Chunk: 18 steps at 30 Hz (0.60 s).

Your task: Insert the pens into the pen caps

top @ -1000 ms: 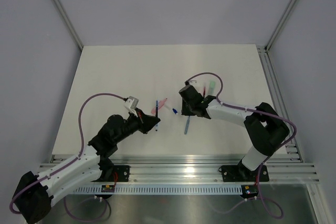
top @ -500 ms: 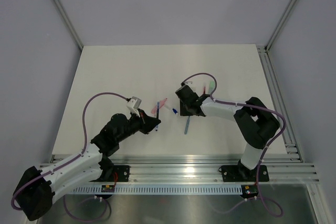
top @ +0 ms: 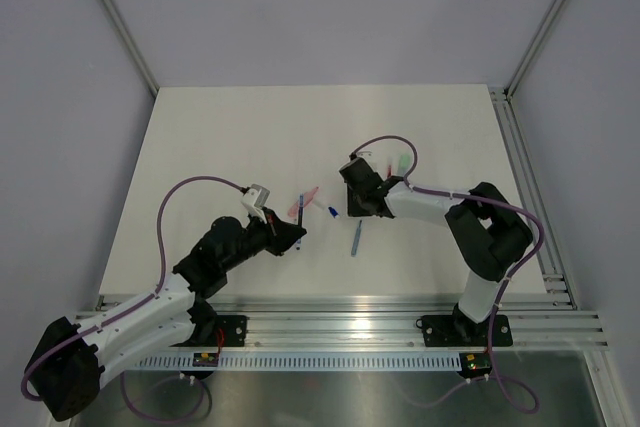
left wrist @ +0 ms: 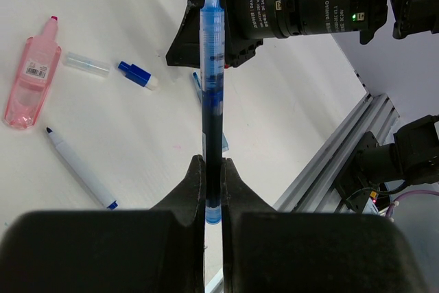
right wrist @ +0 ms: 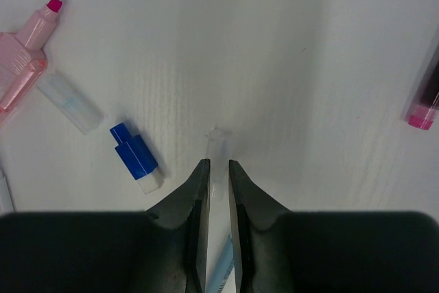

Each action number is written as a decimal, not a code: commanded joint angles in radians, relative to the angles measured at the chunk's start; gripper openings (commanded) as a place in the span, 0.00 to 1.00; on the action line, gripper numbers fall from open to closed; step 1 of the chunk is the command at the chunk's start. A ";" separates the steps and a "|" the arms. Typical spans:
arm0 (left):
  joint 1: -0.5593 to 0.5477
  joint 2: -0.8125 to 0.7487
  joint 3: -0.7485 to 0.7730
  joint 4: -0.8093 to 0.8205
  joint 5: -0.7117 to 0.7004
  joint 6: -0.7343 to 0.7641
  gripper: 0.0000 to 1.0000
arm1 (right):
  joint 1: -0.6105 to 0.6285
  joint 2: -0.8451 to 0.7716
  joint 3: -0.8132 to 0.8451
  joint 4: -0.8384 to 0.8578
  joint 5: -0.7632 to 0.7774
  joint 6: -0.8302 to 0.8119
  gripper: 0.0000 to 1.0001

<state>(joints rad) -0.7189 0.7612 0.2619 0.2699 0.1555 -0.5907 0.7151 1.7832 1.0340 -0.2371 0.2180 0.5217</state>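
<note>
Our left gripper [left wrist: 212,164] is pinched tight on a blue pen [left wrist: 212,66], whose white tip points away from the fingers. Our right gripper [right wrist: 219,165] stands narrow, straddling a clear cap near a light blue pen [right wrist: 219,145] lying on the table [right wrist: 309,46]; we cannot tell whether it grips. Near it lie a blue cap [right wrist: 135,156], a clear cap [right wrist: 68,102] and a pink highlighter [right wrist: 24,63].
</note>
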 commanded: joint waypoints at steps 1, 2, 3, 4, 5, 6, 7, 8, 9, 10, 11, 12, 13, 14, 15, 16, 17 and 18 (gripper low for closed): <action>-0.004 0.003 0.022 0.049 -0.007 0.025 0.00 | -0.026 0.018 0.023 -0.005 0.000 -0.046 0.23; -0.004 0.003 0.022 0.051 -0.007 0.025 0.00 | -0.032 0.024 0.024 -0.005 -0.008 -0.048 0.23; -0.004 0.003 0.023 0.051 -0.004 0.025 0.00 | -0.037 0.030 0.026 -0.002 -0.014 -0.051 0.24; -0.004 0.001 0.023 0.051 -0.005 0.025 0.00 | -0.042 0.036 0.029 -0.001 -0.029 -0.049 0.25; -0.004 0.000 0.023 0.049 -0.007 0.025 0.00 | -0.043 0.041 0.032 0.001 -0.035 -0.048 0.25; -0.004 -0.002 0.023 0.048 -0.008 0.025 0.00 | -0.045 0.048 0.034 -0.001 -0.039 -0.049 0.25; -0.004 -0.002 0.023 0.046 -0.010 0.025 0.00 | -0.046 0.051 0.037 -0.001 -0.035 -0.048 0.25; -0.004 -0.003 0.023 0.046 -0.010 0.025 0.00 | -0.046 0.056 0.038 -0.002 -0.035 -0.049 0.25; -0.004 -0.002 0.022 0.046 -0.010 0.025 0.00 | -0.046 0.056 0.040 -0.005 -0.034 -0.051 0.25; -0.004 -0.003 0.022 0.048 -0.008 0.025 0.00 | -0.046 0.058 0.043 -0.005 -0.032 -0.054 0.25; -0.004 -0.002 0.022 0.048 -0.008 0.025 0.00 | -0.048 0.056 0.046 -0.005 -0.032 -0.055 0.24; -0.004 -0.002 0.022 0.048 -0.007 0.025 0.00 | -0.049 0.056 0.049 -0.005 -0.034 -0.060 0.22; -0.004 -0.002 0.022 0.049 -0.005 0.023 0.00 | -0.054 0.055 0.058 -0.004 -0.037 -0.074 0.19; -0.004 -0.002 0.022 0.051 -0.004 0.023 0.00 | -0.054 0.047 0.061 0.004 -0.039 -0.083 0.16; -0.004 0.000 0.023 0.051 -0.002 0.023 0.00 | -0.055 0.042 0.066 0.013 -0.039 -0.097 0.15; -0.004 -0.002 0.022 0.051 -0.002 0.023 0.00 | -0.060 0.038 0.075 0.015 -0.049 -0.103 0.13; -0.004 -0.002 0.023 0.051 -0.002 0.023 0.00 | -0.063 0.027 0.078 0.018 -0.060 -0.109 0.11; -0.004 -0.002 0.023 0.049 -0.005 0.025 0.00 | -0.063 0.016 0.080 0.031 -0.072 -0.121 0.11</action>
<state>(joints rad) -0.7189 0.7612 0.2619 0.2699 0.1558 -0.5907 0.6678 1.8210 1.0660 -0.2295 0.1833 0.4534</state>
